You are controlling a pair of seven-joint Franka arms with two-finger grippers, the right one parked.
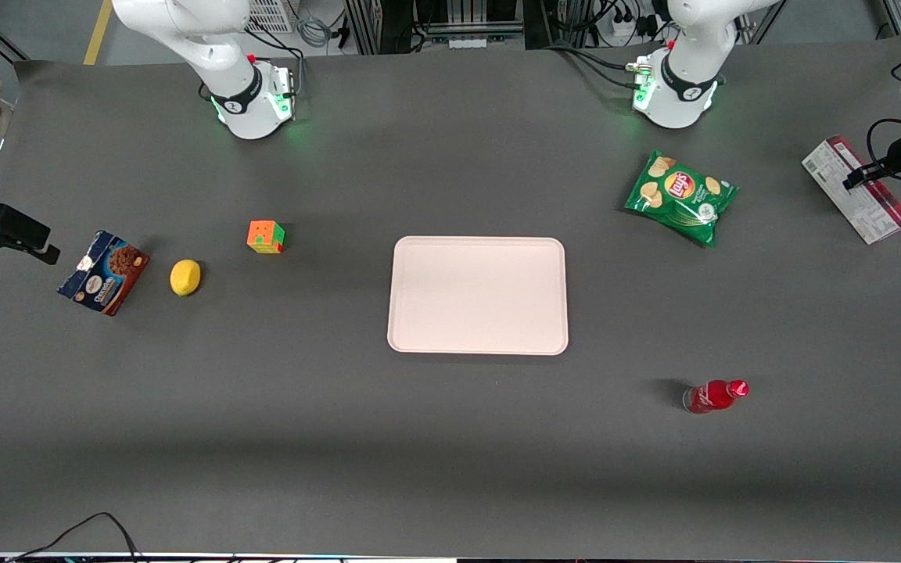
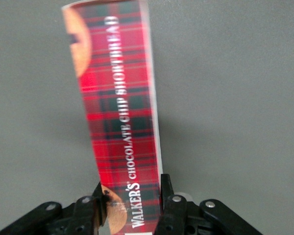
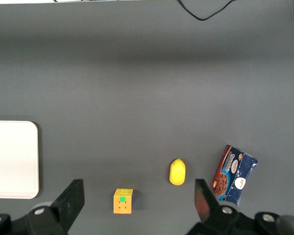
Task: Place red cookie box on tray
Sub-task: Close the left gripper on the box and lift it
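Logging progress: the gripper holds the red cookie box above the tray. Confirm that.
Not above the tray. The gripper holds the red cookie box at the working arm's end of the table, as the front view shows; the wrist view shows its fingers clamping it.

Between the gripper [image 1: 857, 178] holding the red cookie box [image 1: 857, 200] and the tray [image 1: 478, 295], only a chip bag [image 1: 681, 197] is found.

Even overhead light, soft shadows beside the red bottle [image 1: 715, 396], wrist close-up slightly blurred
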